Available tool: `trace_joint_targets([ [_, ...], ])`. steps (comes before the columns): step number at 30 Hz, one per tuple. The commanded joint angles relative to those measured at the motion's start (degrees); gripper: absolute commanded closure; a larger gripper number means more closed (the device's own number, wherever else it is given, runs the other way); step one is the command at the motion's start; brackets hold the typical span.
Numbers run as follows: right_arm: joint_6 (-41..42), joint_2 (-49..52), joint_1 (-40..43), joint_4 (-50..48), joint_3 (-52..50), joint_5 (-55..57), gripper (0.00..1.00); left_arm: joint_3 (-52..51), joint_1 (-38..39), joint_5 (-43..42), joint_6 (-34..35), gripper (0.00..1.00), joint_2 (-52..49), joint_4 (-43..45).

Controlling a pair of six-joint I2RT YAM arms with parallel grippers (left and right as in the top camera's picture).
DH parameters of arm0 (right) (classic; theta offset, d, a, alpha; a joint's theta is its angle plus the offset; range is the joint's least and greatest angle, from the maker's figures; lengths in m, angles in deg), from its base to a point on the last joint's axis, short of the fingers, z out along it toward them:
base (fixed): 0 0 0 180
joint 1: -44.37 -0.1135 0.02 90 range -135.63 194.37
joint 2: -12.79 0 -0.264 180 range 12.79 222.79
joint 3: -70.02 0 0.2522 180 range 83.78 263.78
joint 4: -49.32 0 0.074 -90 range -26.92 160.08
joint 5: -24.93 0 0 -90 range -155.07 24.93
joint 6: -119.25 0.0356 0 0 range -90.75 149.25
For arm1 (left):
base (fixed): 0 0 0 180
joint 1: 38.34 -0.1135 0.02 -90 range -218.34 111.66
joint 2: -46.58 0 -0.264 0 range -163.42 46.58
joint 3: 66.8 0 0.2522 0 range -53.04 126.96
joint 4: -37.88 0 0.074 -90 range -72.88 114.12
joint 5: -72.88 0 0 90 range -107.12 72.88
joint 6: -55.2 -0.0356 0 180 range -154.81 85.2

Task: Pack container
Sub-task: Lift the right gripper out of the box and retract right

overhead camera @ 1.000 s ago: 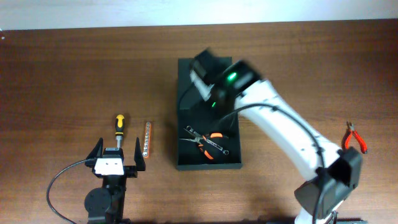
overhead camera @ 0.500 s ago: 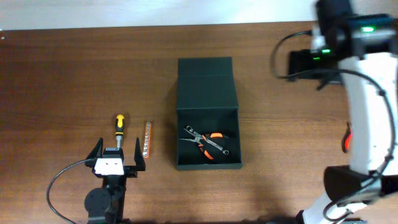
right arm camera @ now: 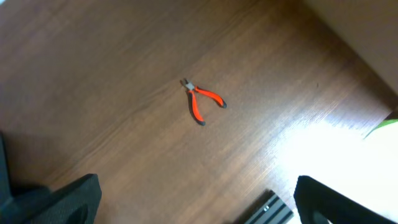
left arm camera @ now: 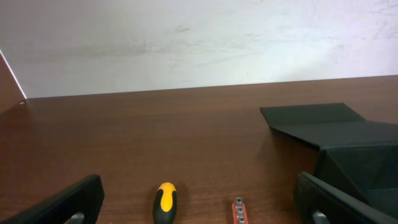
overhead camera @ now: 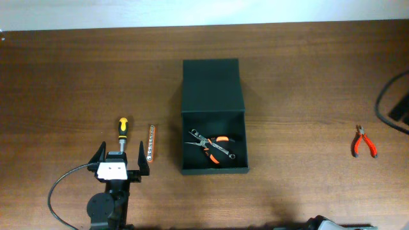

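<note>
— What is seen at the bottom left of the overhead view?

— The left gripper (overhead camera: 120,156) is seen there, its jaws spread wide and nothing held between them. Just above it, a screwdriver (overhead camera: 122,128) with a yellow and black handle is laid on the wooden table (overhead camera: 64,76), its shaft pointed down toward the gap between the fingers. An orange bit rail (overhead camera: 150,142) is laid just beside it, to the right.

— And where is the container found?

— The container (overhead camera: 213,121) is set at the centre of the frame, with its flap lid folded back flat toward the top. Orange-handled pliers (overhead camera: 216,144) and a silvery tool, too small to be named, are seen in the lower part of its open compartment.

— What is shown on the right?

— Red-handled pliers (overhead camera: 364,142) are laid near the right edge, well apart from the container. In the right wrist view the right gripper (right arm camera: 196,193) is shown with its jaws spread wide and nothing gripped. The same red pliers are seen at the centre of that frame, clear of the fingers.
</note>
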Motion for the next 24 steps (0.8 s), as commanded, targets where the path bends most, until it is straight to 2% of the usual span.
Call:
trace_joint_targets([
  [1,-4.6,2.3,3.6,-3.2,-5.6,-7.1,0.01,-0.3,-0.2,0.2,0.2,0.01,0.4,-0.1],
  [8,-18.1,7.5,3.9,-14.8,-18.2,-13.9,0.01,-0.3,-0.2,0.2,0.2,0.01,0.4,-0.1],
  [12,-18.4,11.9,3.9,-17.4,-20.5,-13.0,0.01,-0.3,-0.2,0.2,0.2,0.01,0.4,-0.1],
  [19,-21.6,20.3,2.6,-16.6,-20.7,-12.7,0.01,-0.3,-0.2,0.2,0.2,0.01,0.4,-0.1],
  [24,-21.6,26.3,0.4,-16.7,-20.7,-8.5,0.01,-0.3,-0.2,0.2,0.2,0.01,0.4,-0.1],
])
